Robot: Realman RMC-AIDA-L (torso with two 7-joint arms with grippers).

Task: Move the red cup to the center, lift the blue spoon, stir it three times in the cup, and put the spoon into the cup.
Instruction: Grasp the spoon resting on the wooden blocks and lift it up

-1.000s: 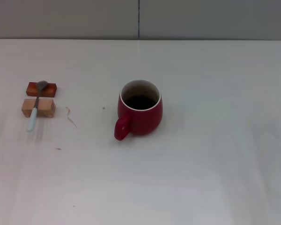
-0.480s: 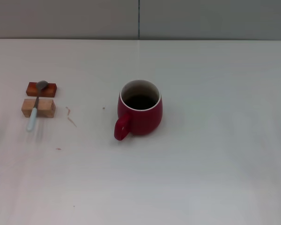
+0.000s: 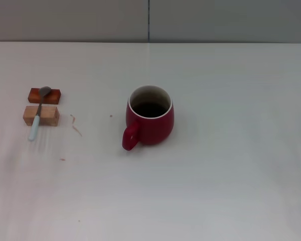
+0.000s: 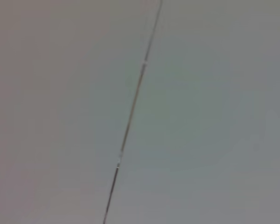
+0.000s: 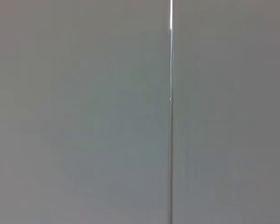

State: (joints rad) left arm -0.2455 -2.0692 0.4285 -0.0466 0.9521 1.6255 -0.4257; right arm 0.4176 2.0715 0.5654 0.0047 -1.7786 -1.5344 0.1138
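Gleaming rounded red cup (image 3: 150,118); slim blue spoon (image 3: 37,116)

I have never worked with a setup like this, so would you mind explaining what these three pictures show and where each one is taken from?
This is a robot with two arms, each ending in a gripper, though neither arm or gripper appears in any picture. The head view looks down from the robot's head at a white table. Near its middle stands the red cup, upright, handle toward the robot. On the robot's left lies the blue spoon, resting across two small wooden blocks, its grey bowl on the farther, redder one. The two wrist views come from cameras on the arms; both show only a plain grey surface with a thin seam. Nothing is being held.
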